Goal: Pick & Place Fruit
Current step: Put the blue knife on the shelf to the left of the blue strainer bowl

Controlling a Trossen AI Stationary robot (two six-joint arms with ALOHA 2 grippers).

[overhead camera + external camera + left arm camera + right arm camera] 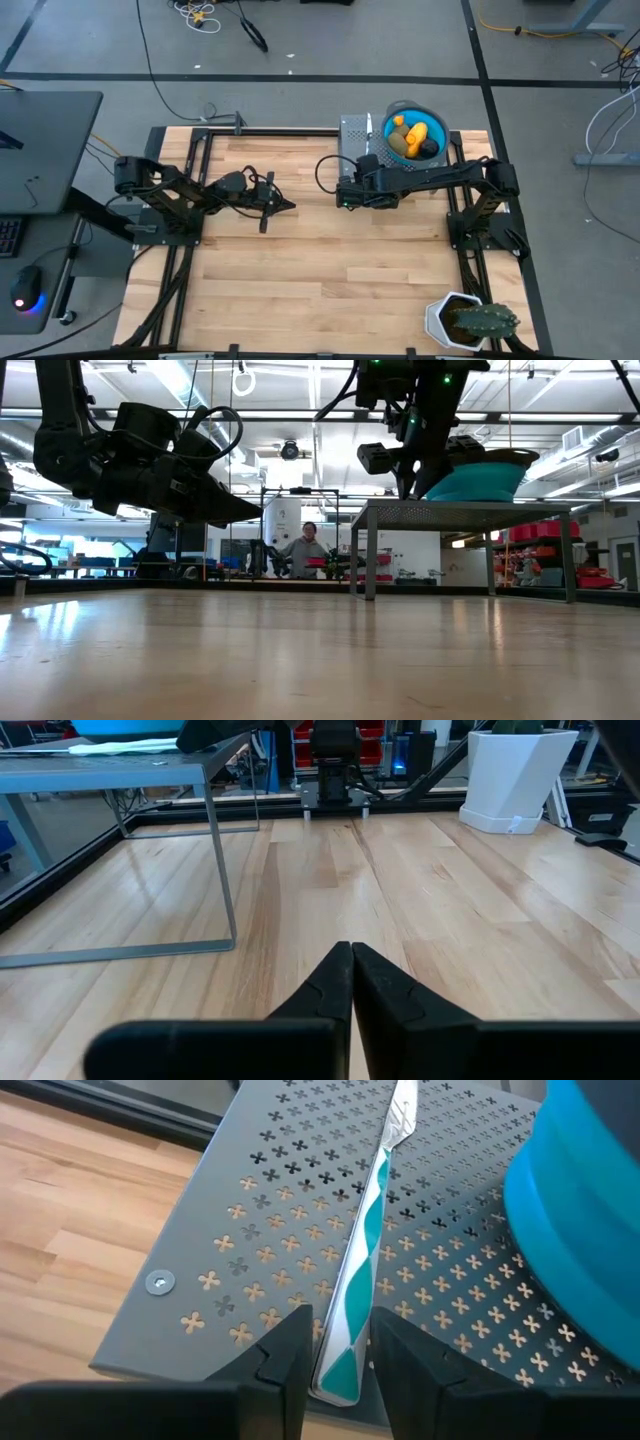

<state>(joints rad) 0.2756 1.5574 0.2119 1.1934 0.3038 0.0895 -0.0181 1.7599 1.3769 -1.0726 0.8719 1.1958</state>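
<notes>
Up on the perforated metal stand at the surface's far edge, the fruit sits in the blue bowl. Right tool clamps a white-teal stick beside it. Left tool, fingers together, hovers mid-surface.

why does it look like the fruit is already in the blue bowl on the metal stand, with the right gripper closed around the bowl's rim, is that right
Partly. The fruit does sit in the blue bowl on the metal stand. But the right gripper is not on the rim: the right wrist view shows its fingers either side of a white and teal striped stick lying on the stand beside the bowl.
</notes>
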